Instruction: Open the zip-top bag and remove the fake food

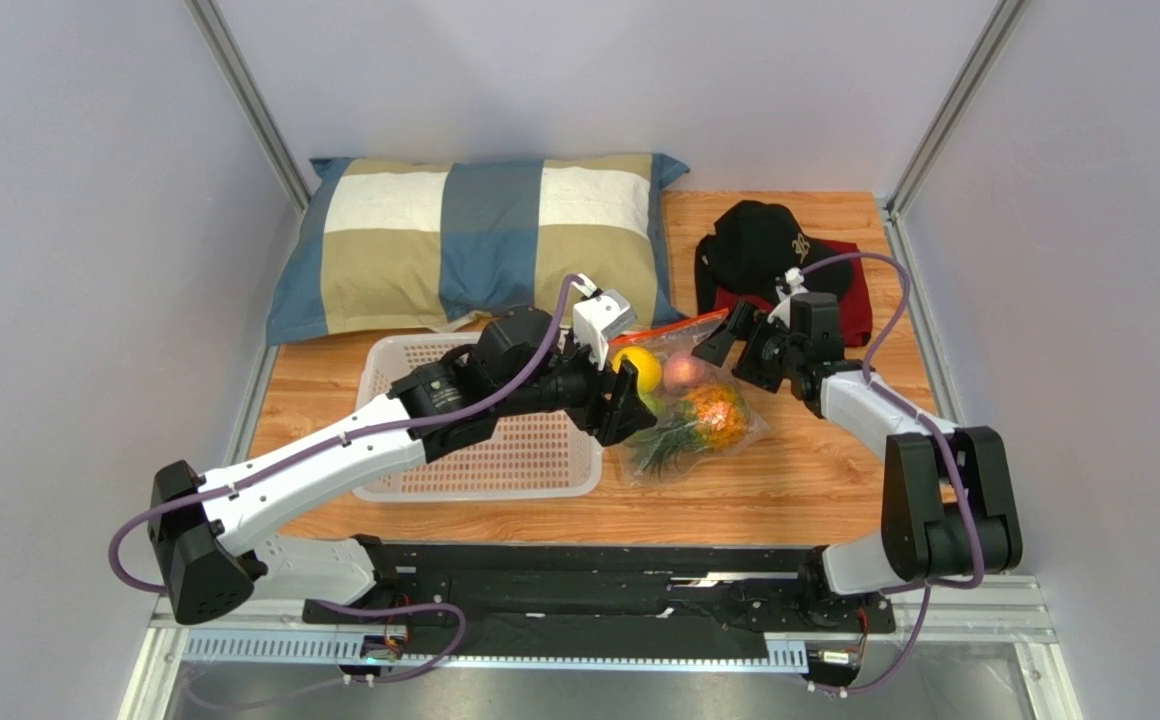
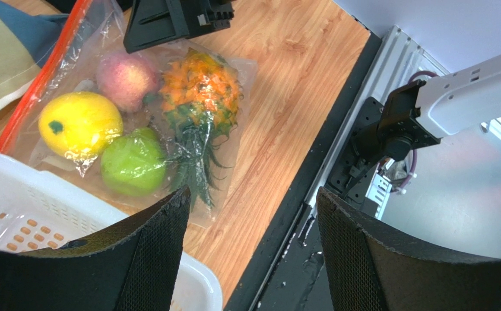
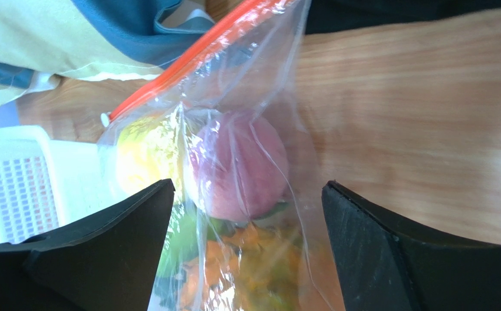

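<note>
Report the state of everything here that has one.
zip-top bag, lying flat, zip strip looks shut.
fake food, all inside the bag.
left gripper, jaws open, empty.
right gripper, jaws open, empty, over the bag.
white perforated basket, upright.

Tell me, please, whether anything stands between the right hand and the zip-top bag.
Nothing visible does. The right hand is open and faces the bag directly. In its wrist view its fingers frame the peach inside, and the orange zip strip lies just beyond, with only clear plastic before it.
</note>
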Tool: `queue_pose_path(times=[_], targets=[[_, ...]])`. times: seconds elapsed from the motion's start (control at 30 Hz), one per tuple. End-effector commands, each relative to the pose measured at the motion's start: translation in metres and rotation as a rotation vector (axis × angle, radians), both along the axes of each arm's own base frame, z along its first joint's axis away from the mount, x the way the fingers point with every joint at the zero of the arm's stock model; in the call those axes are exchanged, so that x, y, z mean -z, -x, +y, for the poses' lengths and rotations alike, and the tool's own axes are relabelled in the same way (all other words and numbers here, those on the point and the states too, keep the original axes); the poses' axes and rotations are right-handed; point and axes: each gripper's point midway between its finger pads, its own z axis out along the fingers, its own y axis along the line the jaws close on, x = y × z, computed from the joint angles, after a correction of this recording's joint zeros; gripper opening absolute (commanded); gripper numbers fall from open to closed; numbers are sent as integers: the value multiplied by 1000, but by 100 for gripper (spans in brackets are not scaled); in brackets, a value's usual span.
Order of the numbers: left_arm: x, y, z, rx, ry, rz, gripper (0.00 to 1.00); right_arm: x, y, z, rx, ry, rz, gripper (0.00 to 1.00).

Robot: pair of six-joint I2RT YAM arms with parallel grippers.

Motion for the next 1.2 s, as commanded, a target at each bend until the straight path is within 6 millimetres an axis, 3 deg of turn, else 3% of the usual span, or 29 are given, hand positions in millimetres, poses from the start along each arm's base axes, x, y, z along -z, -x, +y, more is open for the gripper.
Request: queue_pose_path(times=[0.0,0.07,0.13,0.2,0.23,0.27,0.3,0.37,0.4,0.5,0.83,0.93,1.17], targets=[[-17,3,4,-12,30,-4,76,-11,-19,22,-91,-103,-81,85],[-20,5,5,-12,43,4,76,1,-24,22,-79,-99,-47,81],[-22,6,7,-14,49,7,76,-4,-31,24,-81,-93,-54,75],[-20,6,8,-23,41,13,76,-12,-34,27,-91,-75,-62,62],[-21,6,9,-27,42,15,76,-16,-35,28,-100,-73,-68,48],[-21,5,10,-37,44,21,76,-29,-33,29,-113,-70,-91,14],[-21,3,11,-54,43,21,76,-27,-20,26,-109,-57,-27,0],[-25,0,13,-87,65,29,76,-48,-12,20,-96,-27,-62,0],[-26,-2,13,-106,79,31,76,-73,-1,18,-95,-29,-119,0],[-33,-10,11,-135,157,63,77,-111,18,17,-129,-48,-222,0],[-47,-35,14,-146,410,150,86,-184,64,19,-175,-98,-326,0],[-39,-33,12,-113,449,139,89,-210,75,22,-177,-136,-363,0],[-22,-30,18,-99,494,120,88,-263,101,23,-167,-195,-433,0]])
